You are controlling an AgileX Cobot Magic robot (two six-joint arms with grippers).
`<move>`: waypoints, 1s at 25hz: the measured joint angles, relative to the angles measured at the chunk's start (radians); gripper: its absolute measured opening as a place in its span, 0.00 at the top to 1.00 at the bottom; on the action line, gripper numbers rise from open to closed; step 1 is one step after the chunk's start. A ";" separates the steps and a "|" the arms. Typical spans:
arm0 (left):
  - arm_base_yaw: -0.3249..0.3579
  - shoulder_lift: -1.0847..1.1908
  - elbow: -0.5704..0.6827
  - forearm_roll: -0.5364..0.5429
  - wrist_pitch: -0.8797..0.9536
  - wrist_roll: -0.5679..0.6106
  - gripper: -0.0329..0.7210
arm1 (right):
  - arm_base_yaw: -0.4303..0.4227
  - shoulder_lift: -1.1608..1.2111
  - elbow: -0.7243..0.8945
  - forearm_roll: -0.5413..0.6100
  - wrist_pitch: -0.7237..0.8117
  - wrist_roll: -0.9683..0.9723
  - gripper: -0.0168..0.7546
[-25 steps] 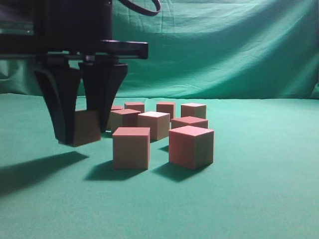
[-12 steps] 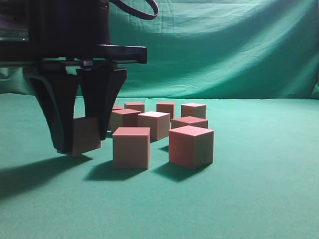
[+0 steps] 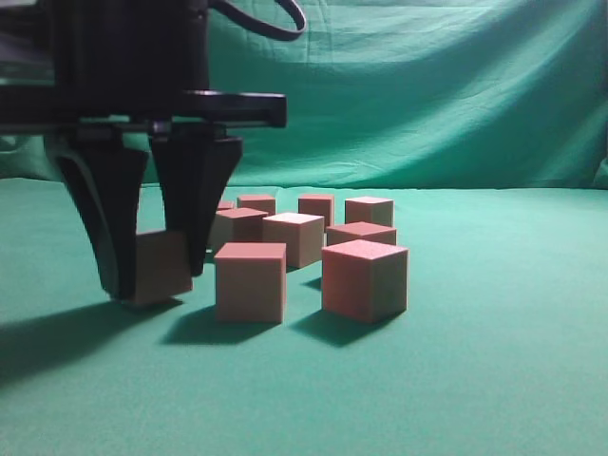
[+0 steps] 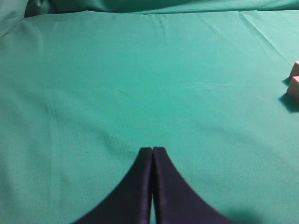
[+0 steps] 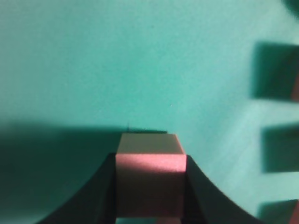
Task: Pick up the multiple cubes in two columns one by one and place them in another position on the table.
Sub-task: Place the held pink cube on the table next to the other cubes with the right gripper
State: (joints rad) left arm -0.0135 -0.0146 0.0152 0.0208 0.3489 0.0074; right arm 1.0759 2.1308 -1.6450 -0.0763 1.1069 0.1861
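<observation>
Pinching one cube (image 3: 160, 267) between its two dark fingers (image 3: 104, 223), the right gripper (image 3: 152, 271) stands at the left of the exterior view, having crossed the middle. That held cube sits low, its bottom edge at or just above the table (image 3: 494, 361); I cannot tell whether it touches the cloth. In the right wrist view the same cube (image 5: 149, 179) fills the gap between the fingers (image 5: 96, 196), reddish-pink face toward the camera, both sides pressed by them.

Taking the held cube as landmark, the other cubes (image 3: 309, 252) stand to its right and behind it, apart from it. Nearest is a front cube (image 3: 251, 282) just beside the gripper, then a second front cube (image 3: 366, 278) farther right, with more in rows behind.

In the left wrist view the left gripper (image 4: 152, 151) has its fingers pressed together with nothing between them, above bare cloth, and cube edges (image 4: 294, 81) show at the right border.
</observation>
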 joint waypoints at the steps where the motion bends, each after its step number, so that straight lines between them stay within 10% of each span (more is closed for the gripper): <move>1: 0.000 0.000 0.000 0.000 0.000 0.000 0.96 | 0.000 0.005 0.000 0.000 0.000 0.005 0.64; 18: 0.000 0.000 0.000 0.000 0.000 0.000 0.96 | 0.000 0.008 0.000 0.000 0.000 -0.003 0.64; 25: 0.000 0.000 0.000 0.000 0.000 0.000 0.96 | 0.000 -0.016 0.000 -0.004 0.002 -0.017 0.30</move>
State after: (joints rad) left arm -0.0135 -0.0146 0.0152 0.0208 0.3489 0.0074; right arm 1.0759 2.1151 -1.6450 -0.0804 1.1090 0.1689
